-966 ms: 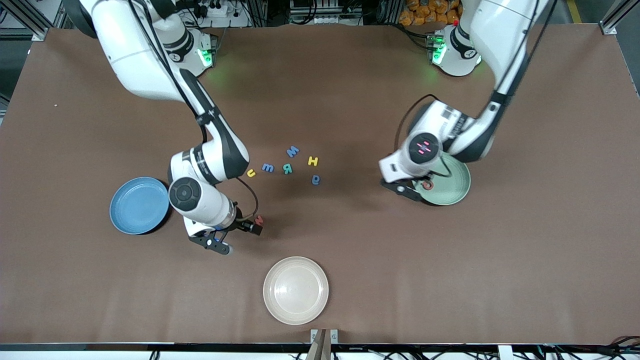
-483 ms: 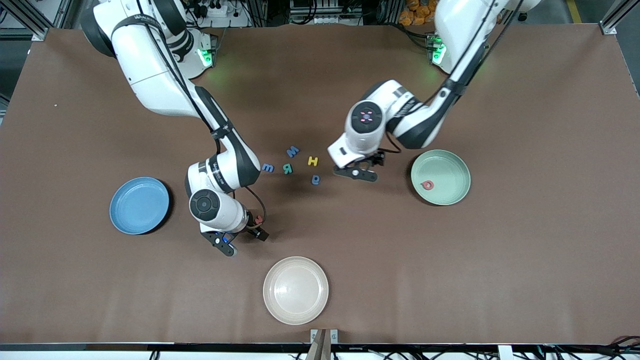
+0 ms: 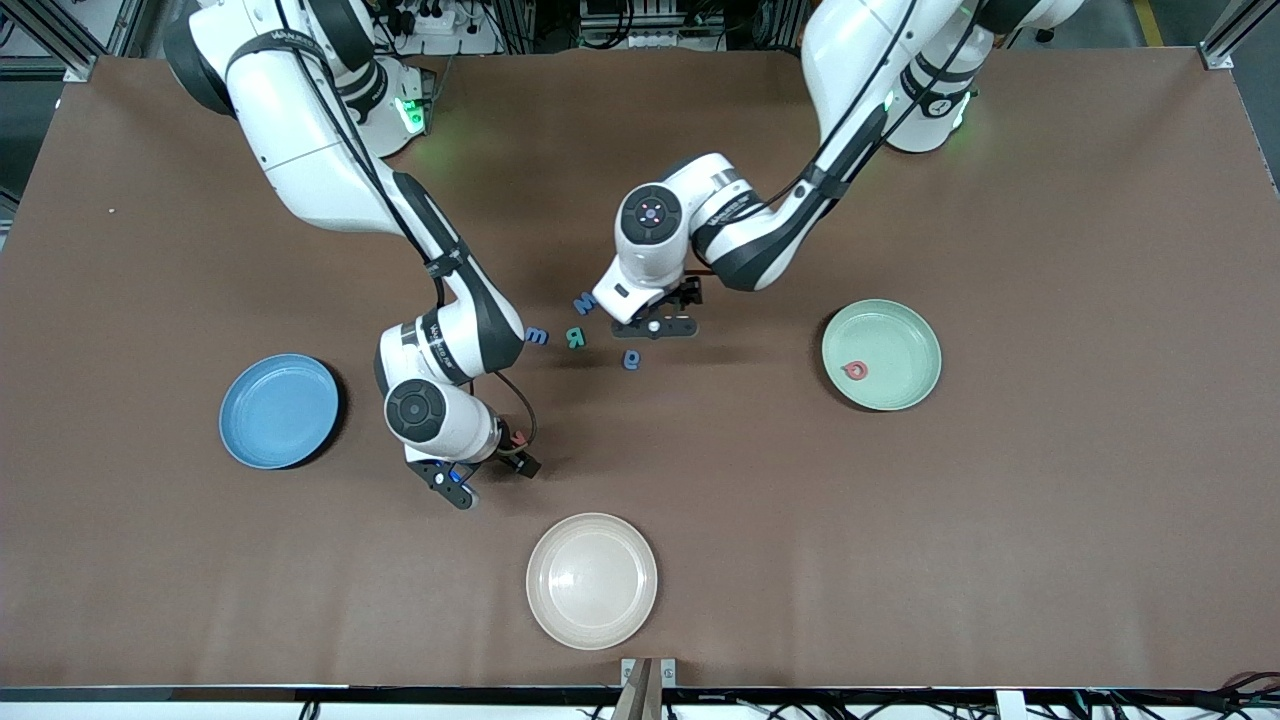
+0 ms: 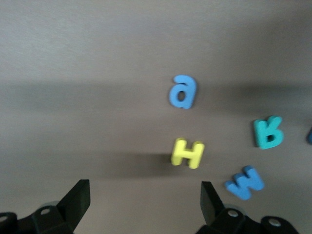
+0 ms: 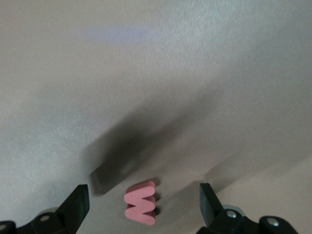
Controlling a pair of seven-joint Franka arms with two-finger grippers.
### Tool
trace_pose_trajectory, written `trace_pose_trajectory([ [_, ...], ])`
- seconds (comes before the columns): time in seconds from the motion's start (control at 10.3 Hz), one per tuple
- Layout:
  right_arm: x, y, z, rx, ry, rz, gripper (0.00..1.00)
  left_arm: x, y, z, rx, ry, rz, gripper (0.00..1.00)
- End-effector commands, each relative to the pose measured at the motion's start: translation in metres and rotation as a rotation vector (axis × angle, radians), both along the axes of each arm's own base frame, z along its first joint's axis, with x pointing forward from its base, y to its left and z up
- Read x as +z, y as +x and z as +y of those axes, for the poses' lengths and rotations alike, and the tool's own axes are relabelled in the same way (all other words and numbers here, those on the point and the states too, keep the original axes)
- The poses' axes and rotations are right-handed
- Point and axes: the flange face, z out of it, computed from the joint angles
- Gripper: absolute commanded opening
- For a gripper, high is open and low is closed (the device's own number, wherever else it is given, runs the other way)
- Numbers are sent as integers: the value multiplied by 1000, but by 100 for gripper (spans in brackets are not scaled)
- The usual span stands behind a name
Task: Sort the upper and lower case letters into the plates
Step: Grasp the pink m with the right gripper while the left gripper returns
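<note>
Between the right gripper's point(image 5: 141, 207) wide-open jaws lies a pink letter point(image 5: 141, 202) flat on the desk point(image 3: 900, 550), ungripped, bare surface all round. Left gripper point(image 4: 146, 204), jaws open and empty, hangs over the letter cluster: yellow H point(image 4: 187, 153), blue a point(image 4: 183, 91), teal R point(image 4: 267, 132), blue W point(image 4: 244, 183). Red letter point(image 3: 854, 371) sits in the green plate point(image 3: 915, 345); blue plate point(image 3: 279, 411) near the right arm's end.

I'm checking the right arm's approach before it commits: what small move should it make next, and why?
Probably lower the right gripper straight down. Its fingers stand open with the pink letter lying on the table between them, not yet gripped, so a short descent should bring the pads level with it for closing.
</note>
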Motion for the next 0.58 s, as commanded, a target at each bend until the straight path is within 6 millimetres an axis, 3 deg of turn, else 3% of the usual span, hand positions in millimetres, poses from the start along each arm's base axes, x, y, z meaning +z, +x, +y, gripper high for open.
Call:
trace_pose_trajectory([
  [0.0,-3,-7,6,-8,-2,15,100,-16,10,-18,46,-61,-35,100],
  [0.1,-4,-7,4,-6,-2,18,100,-21,13,-21,33,-96,-56,100],
  [0.19,-1,-8,3,-2,-2,16,60,-37,11,-23,-12,-103,-56,100],
  [0.29,2,-7,3,-7,3,15,1,-45,3,-28,-99,-87,-81,100],
  [0.48,4,-8,4,-9,6,18,0,-56,1,-26,-192,-47,-121,100],
])
